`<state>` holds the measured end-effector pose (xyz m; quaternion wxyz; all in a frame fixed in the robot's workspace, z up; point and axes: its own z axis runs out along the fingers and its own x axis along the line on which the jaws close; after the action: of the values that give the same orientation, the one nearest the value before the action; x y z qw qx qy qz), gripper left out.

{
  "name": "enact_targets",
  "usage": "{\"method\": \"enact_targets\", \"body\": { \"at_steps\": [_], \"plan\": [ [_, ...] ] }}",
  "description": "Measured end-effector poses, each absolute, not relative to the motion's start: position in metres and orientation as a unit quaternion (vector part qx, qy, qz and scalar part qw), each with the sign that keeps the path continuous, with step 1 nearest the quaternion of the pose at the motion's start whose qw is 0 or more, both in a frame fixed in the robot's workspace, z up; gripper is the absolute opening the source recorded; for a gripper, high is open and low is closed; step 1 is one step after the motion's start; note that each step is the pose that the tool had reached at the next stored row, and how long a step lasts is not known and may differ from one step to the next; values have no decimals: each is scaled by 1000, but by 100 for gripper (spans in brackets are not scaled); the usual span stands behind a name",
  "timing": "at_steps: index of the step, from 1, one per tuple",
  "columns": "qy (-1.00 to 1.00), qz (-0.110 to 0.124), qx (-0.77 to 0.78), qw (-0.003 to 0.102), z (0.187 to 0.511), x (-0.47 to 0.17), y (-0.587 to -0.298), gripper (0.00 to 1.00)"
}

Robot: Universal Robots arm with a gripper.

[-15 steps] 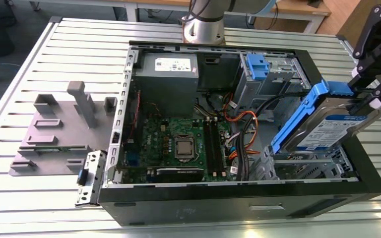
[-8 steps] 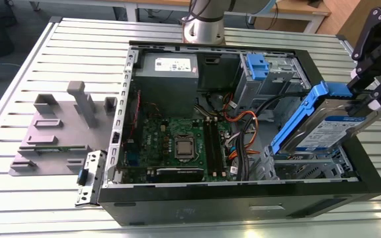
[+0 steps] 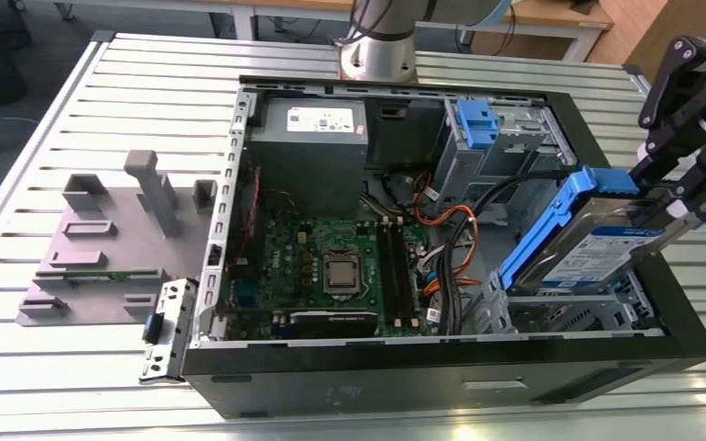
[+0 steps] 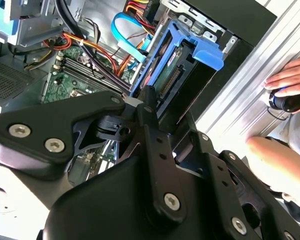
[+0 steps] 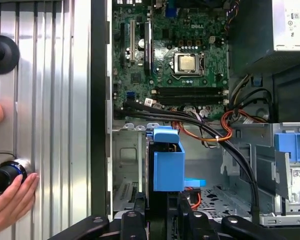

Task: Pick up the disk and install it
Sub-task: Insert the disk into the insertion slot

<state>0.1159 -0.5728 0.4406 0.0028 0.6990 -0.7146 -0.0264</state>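
The disk (image 3: 598,243), a silver drive with a blue-and-white label in a blue plastic carrier, hangs tilted over the metal drive bay (image 3: 574,308) at the exterior view's right end of the open computer case (image 3: 451,372). My black gripper (image 3: 669,209) is shut on the disk's raised outer end. The blue end tab (image 4: 206,50) points towards the case interior. In the first wrist view the disk's blue carrier (image 5: 168,160) rises edge-on from between my fingers (image 5: 135,220), above the bay floor. The disk (image 4: 177,70) also stands ahead of the gripper linkage in the second wrist view.
Inside the case lie the motherboard (image 3: 328,266), a grey power supply (image 3: 316,124), a blue clip in the upper bay (image 3: 476,124) and orange and black cables (image 3: 451,230) beside the drive bay. A grey fixture (image 3: 108,239) sits on the slatted table. A person's hand (image 5: 10,200) rests on a knob.
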Motion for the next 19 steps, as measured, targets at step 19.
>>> {"method": "enact_targets", "body": {
  "at_steps": [19],
  "plan": [
    [-715,-26,699,4,406,116,-573,35]
  ]
}}
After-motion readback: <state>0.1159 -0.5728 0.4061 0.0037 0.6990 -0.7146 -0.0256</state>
